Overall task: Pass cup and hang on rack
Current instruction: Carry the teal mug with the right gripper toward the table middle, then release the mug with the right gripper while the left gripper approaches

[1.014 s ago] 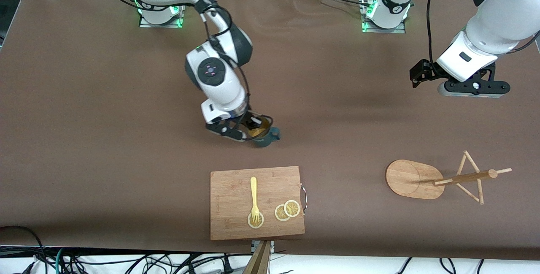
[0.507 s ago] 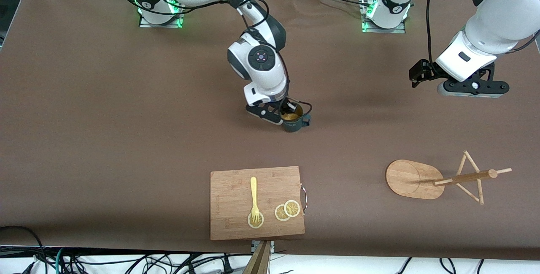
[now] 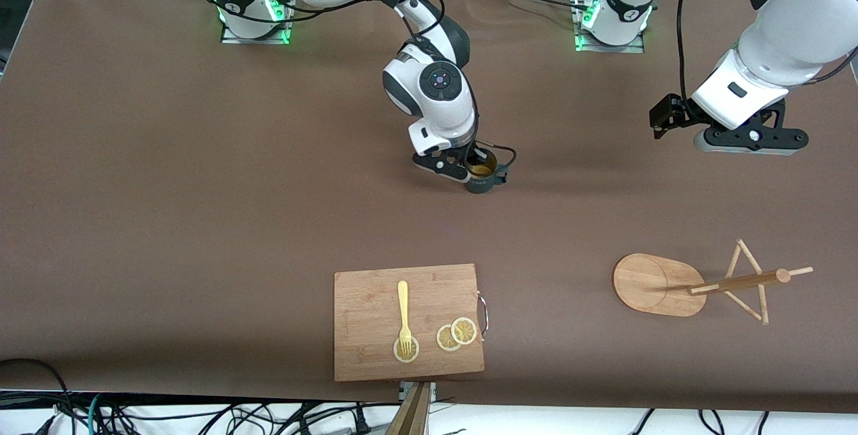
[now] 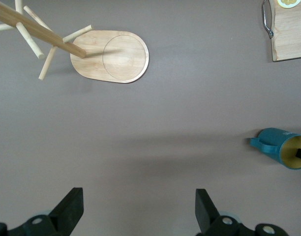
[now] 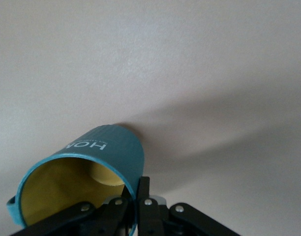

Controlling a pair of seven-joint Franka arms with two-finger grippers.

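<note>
Centrally in the front view, the right hand (image 3: 472,170) is pinching the teal mug (image 3: 481,180) by its rim; the left hand (image 3: 747,140), upper right, is waiting. Its wrist view is showing wide fingers (image 4: 67,211), mug handle (image 4: 256,142) pointing left, mug rack (image 4: 111,56) upper left.

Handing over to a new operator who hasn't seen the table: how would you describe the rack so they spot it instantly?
Start at the left arm's end of the brown table, nearer the front camera than the left gripper, which waits open above. The rack has a flat oval wooden base, a central post and thin pegs. The cutting board beside it is rectangular instead, and carries a fork and lemon slices.
</note>
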